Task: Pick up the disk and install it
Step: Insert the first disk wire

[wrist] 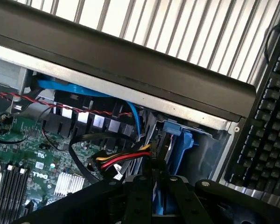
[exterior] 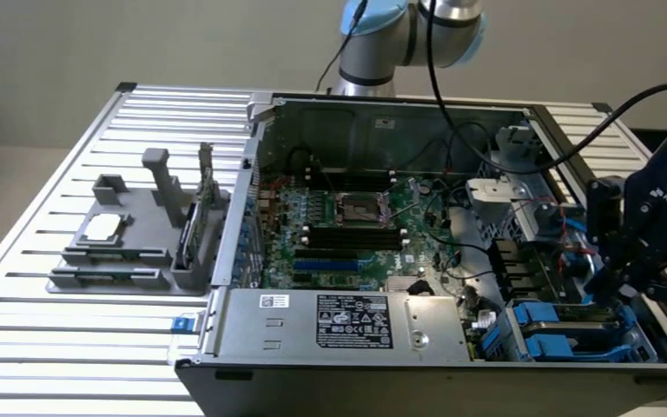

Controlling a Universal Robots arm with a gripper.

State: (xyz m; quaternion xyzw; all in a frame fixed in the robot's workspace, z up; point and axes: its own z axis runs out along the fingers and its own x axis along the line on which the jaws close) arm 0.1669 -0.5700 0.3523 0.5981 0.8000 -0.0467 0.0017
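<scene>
Pincer [wrist: 156,198] nearly pressed together, pinching disk [wrist: 176,145] edge-on. Held upright above drive bay [exterior: 565,337], 4 o'clock corner of computer case [exterior: 426,382], probably for slotting in past cables [wrist: 116,161].

The open case [exterior: 253,174] can be entered freely from above over the motherboard [exterior: 346,226]. At its corner on the exterior view's right, room is tight. The claw [exterior: 607,295] sits low between the side wall [wrist: 130,65] and a bundle of red, yellow and black cables [wrist: 123,161]. 1 blue cable [wrist: 136,122] loops just beside it, and blue carriers [exterior: 554,337] crowd the bay. The power-supply box [exterior: 346,321] blocks the near edge. The slatted worktop [exterior: 67,347] leaves open passage around 1 grey fixture [exterior: 136,243].
</scene>
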